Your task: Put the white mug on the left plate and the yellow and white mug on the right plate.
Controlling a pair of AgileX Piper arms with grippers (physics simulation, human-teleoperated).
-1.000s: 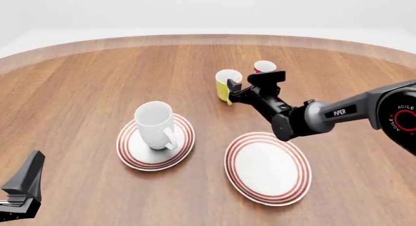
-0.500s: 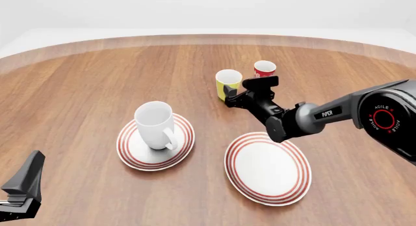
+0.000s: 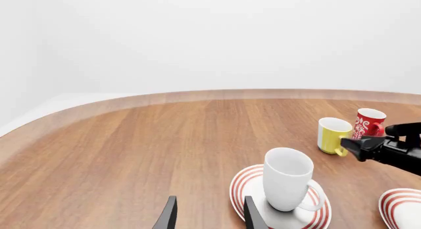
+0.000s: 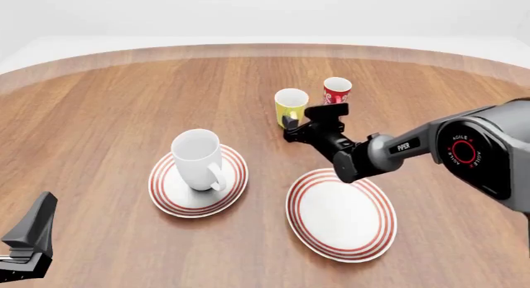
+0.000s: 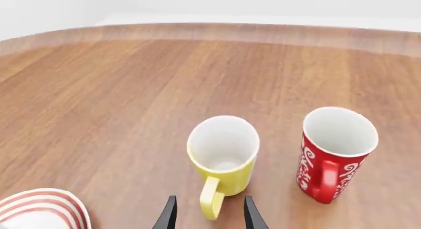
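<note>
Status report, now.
Right gripper open, fingers straddling yellow mug handle. Left gripper open, idle. White mug on left plate. Red cup beside.

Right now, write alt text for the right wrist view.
The open right claw straddles the handle of the yellow mug, which stands upright on the wooden table. A red cup stands beside it, and a plate's edge shows.

White mug point(image 4: 198, 159): sitting upright on left plate point(image 4: 170, 198). Yellow mug point(image 4: 291, 105): standing upright on surface, beyond right plate point(image 4: 341, 215), lying bare.
</note>
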